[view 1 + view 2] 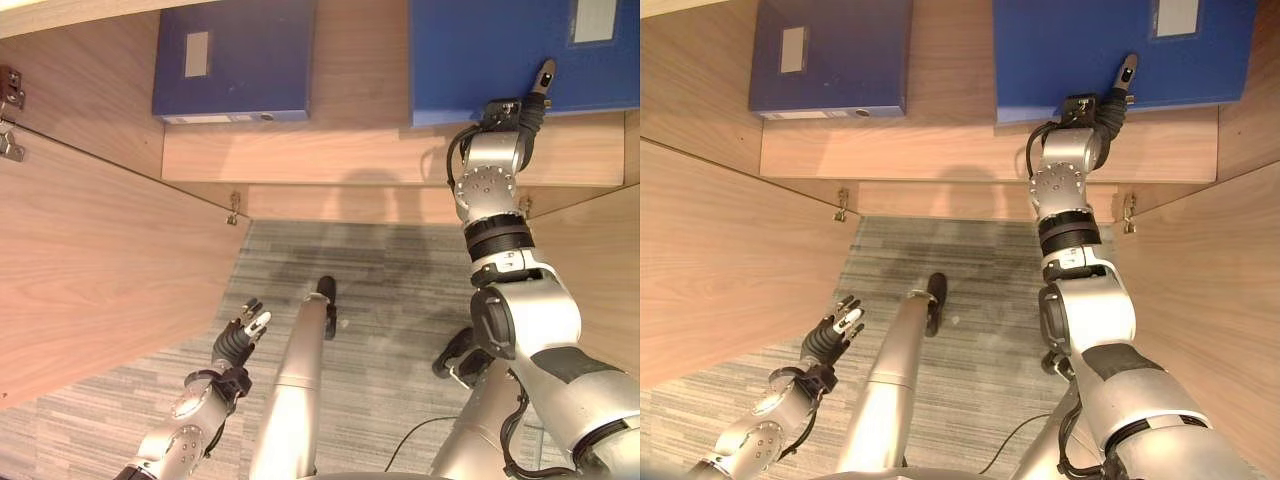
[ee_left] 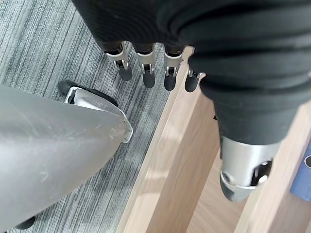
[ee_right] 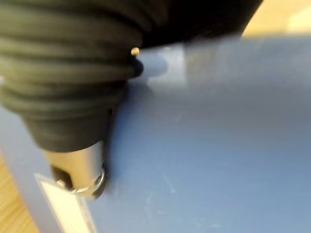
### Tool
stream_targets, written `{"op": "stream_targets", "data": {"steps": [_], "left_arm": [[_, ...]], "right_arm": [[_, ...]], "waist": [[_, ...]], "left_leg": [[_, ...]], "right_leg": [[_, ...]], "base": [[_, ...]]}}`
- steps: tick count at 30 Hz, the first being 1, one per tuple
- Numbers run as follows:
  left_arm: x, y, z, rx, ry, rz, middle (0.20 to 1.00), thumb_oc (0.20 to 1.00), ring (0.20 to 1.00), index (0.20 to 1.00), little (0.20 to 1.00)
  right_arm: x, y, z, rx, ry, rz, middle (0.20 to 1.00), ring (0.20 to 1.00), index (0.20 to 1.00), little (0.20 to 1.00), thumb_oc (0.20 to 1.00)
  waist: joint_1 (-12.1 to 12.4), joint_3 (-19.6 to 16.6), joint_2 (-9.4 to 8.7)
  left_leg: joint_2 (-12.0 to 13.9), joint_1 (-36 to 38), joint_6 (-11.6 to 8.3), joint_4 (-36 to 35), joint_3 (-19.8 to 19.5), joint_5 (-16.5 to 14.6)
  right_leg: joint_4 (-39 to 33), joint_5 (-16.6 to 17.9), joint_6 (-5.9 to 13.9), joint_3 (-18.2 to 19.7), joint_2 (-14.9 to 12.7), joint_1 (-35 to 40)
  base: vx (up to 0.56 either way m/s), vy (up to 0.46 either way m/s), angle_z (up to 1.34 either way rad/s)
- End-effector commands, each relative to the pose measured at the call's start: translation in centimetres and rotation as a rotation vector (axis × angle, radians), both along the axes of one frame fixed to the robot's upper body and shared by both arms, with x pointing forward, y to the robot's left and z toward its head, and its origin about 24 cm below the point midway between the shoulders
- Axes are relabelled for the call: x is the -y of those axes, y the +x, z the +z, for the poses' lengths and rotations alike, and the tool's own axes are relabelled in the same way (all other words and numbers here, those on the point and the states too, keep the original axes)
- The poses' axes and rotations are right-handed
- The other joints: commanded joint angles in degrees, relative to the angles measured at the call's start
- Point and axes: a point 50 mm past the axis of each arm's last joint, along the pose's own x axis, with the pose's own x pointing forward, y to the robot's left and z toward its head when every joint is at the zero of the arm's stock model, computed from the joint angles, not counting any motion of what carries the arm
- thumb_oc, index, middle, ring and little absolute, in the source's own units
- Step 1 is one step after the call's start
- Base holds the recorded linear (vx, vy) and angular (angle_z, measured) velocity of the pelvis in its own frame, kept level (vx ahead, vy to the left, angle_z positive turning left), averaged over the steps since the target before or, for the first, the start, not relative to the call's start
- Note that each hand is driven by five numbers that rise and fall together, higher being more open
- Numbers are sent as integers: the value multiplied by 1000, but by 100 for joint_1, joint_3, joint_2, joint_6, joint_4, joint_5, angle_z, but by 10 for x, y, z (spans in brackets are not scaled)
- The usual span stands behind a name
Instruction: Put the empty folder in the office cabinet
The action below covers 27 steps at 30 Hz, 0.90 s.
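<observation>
Folder (image 1: 1110, 50), the bright blue one, is held in the right hand over the cabinet shelf (image 1: 960, 150) on the robot's right side, its near edge close to the shelf's front lip and a pale label near its far corner. A darker blue folder (image 1: 235, 60) lies on the same shelf well apart to the left. The right hand (image 1: 1108, 100) holds the bright folder, wrist cover over its near edge and the dark-tipped thumb pointing inward along the cover; from the right wrist view the thumb lies against the blue surface. Fingers are hidden under the folder, with the thumb over its top, so it seems to be gripping the folder and setting it on the shelf, not pushing it in.

Being empty, the folder is likely light and its board covers fairly stiff, with a smooth skin that may slip under flat fingers. It should slide easily over the wood. A push is best applied at the near edge or spine; for lifting, pinching the spine would hold better than the broad face.

The left hand (image 1: 243, 338) hangs low over the grey carpet (image 1: 380, 290) beside the open cabinet door (image 1: 100, 260), fingers loosely spread and holding nothing.
</observation>
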Motion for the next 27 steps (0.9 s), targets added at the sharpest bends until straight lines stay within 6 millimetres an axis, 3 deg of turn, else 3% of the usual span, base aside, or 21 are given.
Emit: {"op": "stream_targets", "data": {"steps": [1,10,15,19,20,21,22,24,25,27], "left_arm": [[-7,3,7,46,4,-5,1000,1000,1000,1000,1000],[-11,-5,-1,-9,-17,-35,1000,1000,1000,1000,1000],[-13,-6,-1,-14,-11,-46,1000,1000,1000,1000,1000],[-14,-5,2,-14,-7,-59,1000,1000,1000,1000,1000],[-15,-6,2,-16,-2,-67,1000,1000,1000,1000,1000],[-15,-6,2,-16,-4,-67,1000,1000,1000,1000,1000],[-17,-7,3,-18,8,-77,1000,1000,1000,1000,1000],[-18,-8,3,-21,10,-83,1000,1000,1000,1000,1000],[-20,-10,6,-14,25,-101,1000,1000,1000,1000,1000],[-20,-10,11,6,36,-131,1000,1000,1000,1000,1000]], "right_arm": [[5,-18,55,290,-56,-20,1000,1000,1000,1000,1000],[-20,3,29,190,-295,176,1000,1000,1000,1000,1000],[-21,12,13,105,-352,216,1000,1000,1000,1000,1000],[-28,16,6,29,-511,273,1000,1000,1000,1000,1000],[-28,20,-3,-41,-625,299,1000,1000,1000,1000,1000],[-28,20,-3,-41,-627,300,1000,1000,1000,1000,1000],[-24,24,-16,-140,-800,335,1000,1000,1000,1000,1000],[-22,25,-20,-185,-896,347,1000,1000,1000,1000,1000],[-12,28,-26,-297,-1153,354,1000,1000,1000,1000,1000],[-4,28,-30,-384,-1421,372,1000,1000,1000,1000,1000]], "waist": [[222,31,-41],[237,-16,-171],[248,-33,-202],[225,-45,-278],[211,-48,-310],[211,-49,-306],[197,-52,-340],[186,-51,-349],[173,-47,-387],[154,-36,-415]], "left_leg": [[15,-133,-28,-98,-284,-400],[55,-185,-73,-183,-233,-307],[67,-195,-79,-211,-205,-283],[81,-201,-79,-257,-190,-252],[92,-207,-81,-262,-187,-241],[93,-208,-81,-263,-185,-240],[117,-226,-85,-253,-183,-227],[126,-239,-86,-250,-182,-217],[141,-258,-84,-269,-178,-186],[157,-275,-86,-307,-175,-146]], "right_leg": [[-334,-89,126,425,129,-16],[-425,11,126,400,141,-111],[-463,36,138,391,148,-134],[-515,96,130,397,175,-179],[-527,114,124,396,183,-195],[-527,115,124,398,184,-197],[-528,126,115,396,184,-224],[-534,142,114,399,193,-240],[-563,192,121,398,205,-276],[-608,231,123,379,217,-300]], "base": [[0,0,0],[0,0,0],[0,0,0],[-15,0,-1],[0,0,0],[0,0,0],[0,0,0],[0,0,0],[-35,3,0],[-34,-2,-2]]}}
